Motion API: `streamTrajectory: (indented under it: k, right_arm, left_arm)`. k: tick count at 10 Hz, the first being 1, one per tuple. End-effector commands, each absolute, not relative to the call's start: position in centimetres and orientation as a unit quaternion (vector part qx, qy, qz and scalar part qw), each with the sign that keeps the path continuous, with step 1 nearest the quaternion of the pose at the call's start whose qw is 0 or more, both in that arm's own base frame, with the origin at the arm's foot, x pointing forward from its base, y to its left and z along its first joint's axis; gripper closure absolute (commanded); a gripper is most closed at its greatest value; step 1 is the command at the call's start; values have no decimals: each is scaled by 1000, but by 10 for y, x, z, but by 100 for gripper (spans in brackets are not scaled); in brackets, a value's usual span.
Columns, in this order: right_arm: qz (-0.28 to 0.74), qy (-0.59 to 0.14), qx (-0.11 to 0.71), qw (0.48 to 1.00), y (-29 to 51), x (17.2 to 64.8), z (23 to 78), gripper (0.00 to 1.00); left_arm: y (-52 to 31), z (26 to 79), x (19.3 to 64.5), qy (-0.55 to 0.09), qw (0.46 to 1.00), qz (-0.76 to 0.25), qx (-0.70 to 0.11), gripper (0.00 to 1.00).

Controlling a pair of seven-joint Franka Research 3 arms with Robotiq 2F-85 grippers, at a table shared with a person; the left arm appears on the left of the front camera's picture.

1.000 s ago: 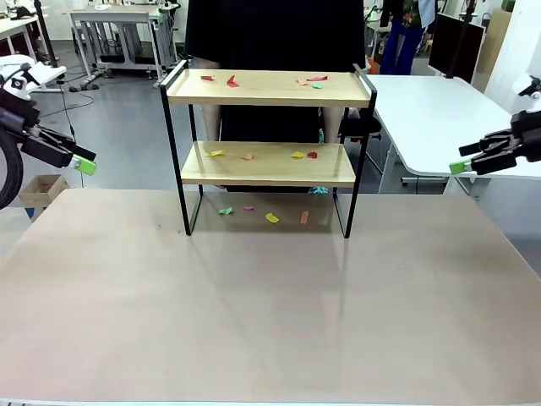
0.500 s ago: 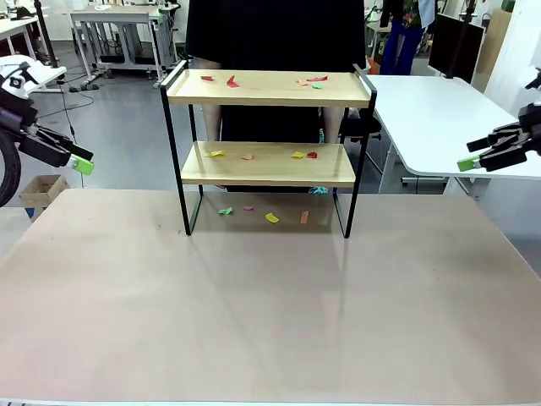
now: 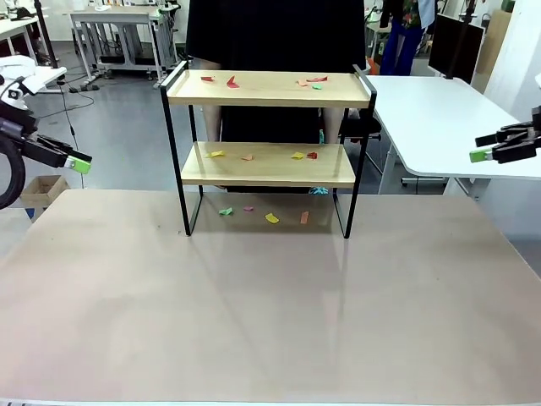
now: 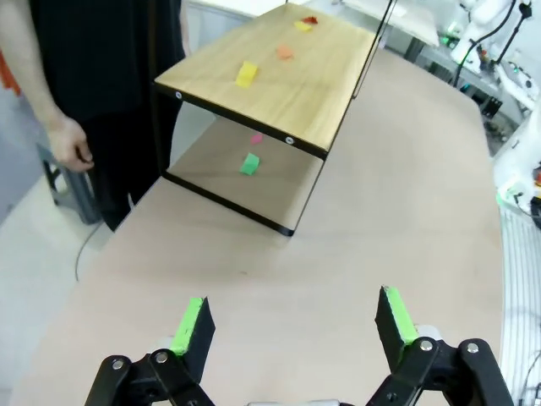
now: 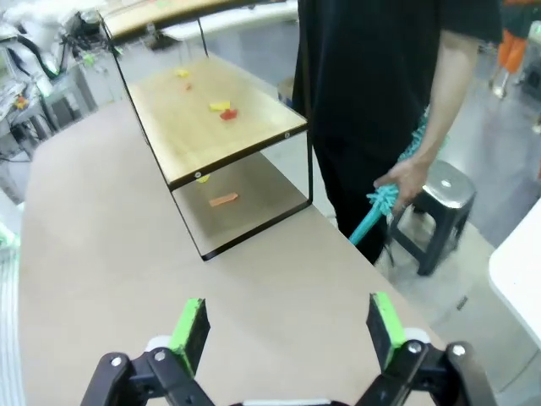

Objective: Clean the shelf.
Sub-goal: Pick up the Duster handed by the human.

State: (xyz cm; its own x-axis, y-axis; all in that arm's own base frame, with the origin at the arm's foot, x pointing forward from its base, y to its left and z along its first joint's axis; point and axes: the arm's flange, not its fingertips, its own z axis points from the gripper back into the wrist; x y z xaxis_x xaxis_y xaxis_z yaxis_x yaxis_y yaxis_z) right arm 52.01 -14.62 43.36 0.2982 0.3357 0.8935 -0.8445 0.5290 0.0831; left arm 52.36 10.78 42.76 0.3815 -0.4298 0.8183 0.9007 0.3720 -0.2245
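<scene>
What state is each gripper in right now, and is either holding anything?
Left gripper: open, holding nothing.
Right gripper: open, holding nothing.

Right gripper pulled outward; left gripper drawn back slightly.

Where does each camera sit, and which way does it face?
Front: fixed on the robot's side, facing the shelf and the person beyond; left gripper and right gripper, open, at the edges.
Left wrist: on the left wrist, looking past its green pads at one shelf end and the person's hand.
Right wrist: on the right wrist, looking past its pads at the other end and a hand holding a teal duster.
Shared: the littered shelf.
</scene>
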Motion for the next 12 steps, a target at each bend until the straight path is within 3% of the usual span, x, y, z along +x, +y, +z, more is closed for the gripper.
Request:
streamTrajectory:
  k: [1,3,6,12]
  right_arm:
    - [408,-474,329,707,-170,543,415,0]
    - [418,-497,349,676,-185,550,400,0]
    - [431,-521,367,639,-197,559,376,0]
    - [439,-541,392,601,-218,577,348,0]
  left_arm:
    - [113,420,537,-376,706,-476,-365,0]
    - [113,411,545,-409,669,-497,-372,0]
    - [106,400,557,-417,655,-503,-379,0]
    - [124,381,572,-441,616,-497,-423,0]
